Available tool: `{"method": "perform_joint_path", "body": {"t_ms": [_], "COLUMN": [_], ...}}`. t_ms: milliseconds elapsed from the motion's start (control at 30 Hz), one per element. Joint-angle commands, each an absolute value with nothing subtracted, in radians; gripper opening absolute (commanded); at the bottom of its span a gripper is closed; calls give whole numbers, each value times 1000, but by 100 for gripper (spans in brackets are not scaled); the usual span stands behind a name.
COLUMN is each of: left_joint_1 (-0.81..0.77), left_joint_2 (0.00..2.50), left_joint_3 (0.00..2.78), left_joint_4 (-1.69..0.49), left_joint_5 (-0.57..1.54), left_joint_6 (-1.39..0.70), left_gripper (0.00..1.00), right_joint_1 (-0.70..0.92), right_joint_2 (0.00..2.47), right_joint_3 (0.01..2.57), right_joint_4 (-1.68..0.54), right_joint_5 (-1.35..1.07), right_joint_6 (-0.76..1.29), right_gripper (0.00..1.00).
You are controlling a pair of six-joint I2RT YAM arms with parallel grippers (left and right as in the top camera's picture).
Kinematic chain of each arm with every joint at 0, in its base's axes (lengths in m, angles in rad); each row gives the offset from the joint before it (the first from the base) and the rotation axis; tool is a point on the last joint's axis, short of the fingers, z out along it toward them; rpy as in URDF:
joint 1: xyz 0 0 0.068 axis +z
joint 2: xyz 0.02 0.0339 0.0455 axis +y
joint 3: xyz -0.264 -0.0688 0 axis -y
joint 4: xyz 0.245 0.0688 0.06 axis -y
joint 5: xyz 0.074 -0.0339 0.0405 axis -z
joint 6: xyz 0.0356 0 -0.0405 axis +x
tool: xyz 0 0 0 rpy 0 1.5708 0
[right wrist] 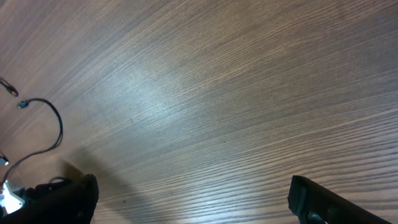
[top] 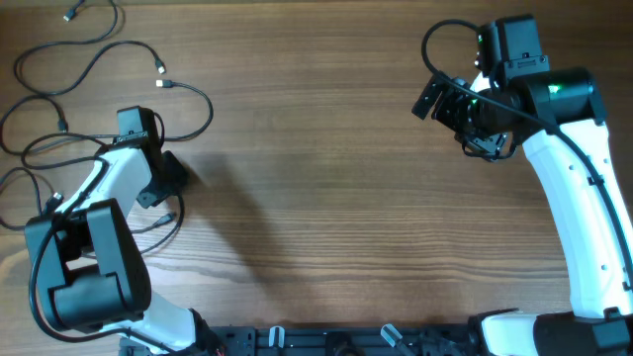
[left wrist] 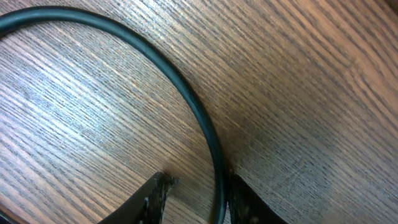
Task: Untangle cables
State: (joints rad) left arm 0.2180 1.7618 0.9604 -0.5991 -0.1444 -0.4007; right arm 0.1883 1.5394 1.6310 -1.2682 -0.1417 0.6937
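Observation:
Several thin black cables (top: 188, 94) lie as loose wavy strands over the table's far left, one with a silver-tipped plug (top: 163, 84). My left gripper (top: 170, 188) is low on the table among them. In the left wrist view its jaws (left wrist: 198, 182) are open, and one black cable (left wrist: 188, 94) arcs in from the upper left and runs between them, against the right finger. My right gripper (top: 445, 114) hangs open and empty over the far right of the table. In the right wrist view its fingers (right wrist: 193, 182) are wide apart, with a cable end (right wrist: 59, 124) far off at the left.
The wooden table (top: 326, 198) has nothing else on it. The thicker black wire of the right arm (top: 435, 35) loops above its wrist. The arm bases stand at the front edge (top: 297, 341).

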Motion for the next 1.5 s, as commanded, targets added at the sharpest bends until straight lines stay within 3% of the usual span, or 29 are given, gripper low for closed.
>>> {"method": "perform_joint_path", "body": {"t_ms": [0, 200, 300, 367, 433, 667, 833, 967, 1300, 1467], "left_joint_1": [225, 224, 224, 218, 189, -91, -367, -488, -519, -519], "left_joint_2": [1779, 1665, 1579, 1511, 1446, 1330, 1323, 1323, 1323, 1323], "left_joint_3": [985, 1066, 1095, 1101, 1101, 1101, 1100, 1100, 1100, 1100], "left_joint_4": [-612, -669, -668, -654, -657, -684, -704, -704, -704, -704], "left_joint_5": [-173, -80, 89, 259, 361, 352, 95, -30, -43, -43], "left_joint_6": [-397, -397, -397, -397, -397, -339, -341, -344, -344, -344], "left_gripper": [41, 49, 63, 78, 100, 100, 100, 100, 100, 100], "right_joint_1": [193, 193, 193, 193, 193, 193, 193, 193, 193, 193], "right_joint_2": [1556, 1556, 1556, 1556, 1556, 1537, 1465, 1367, 1015, 867], "right_joint_3": [1621, 1621, 1621, 1621, 1621, 1623, 1623, 1623, 1612, 1567], "right_joint_4": [-1270, -1269, -1264, -1256, -1258, -1261, -1331, -1386, -1558, -1558], "right_joint_5": [-151, -151, -146, -136, -137, -242, -171, -169, 53, 55], "right_joint_6": [680, 680, 680, 680, 679, 602, 602, 602, 601, 606], "right_gripper": [100, 100, 100, 100, 100, 100, 100, 100, 100, 100]}}
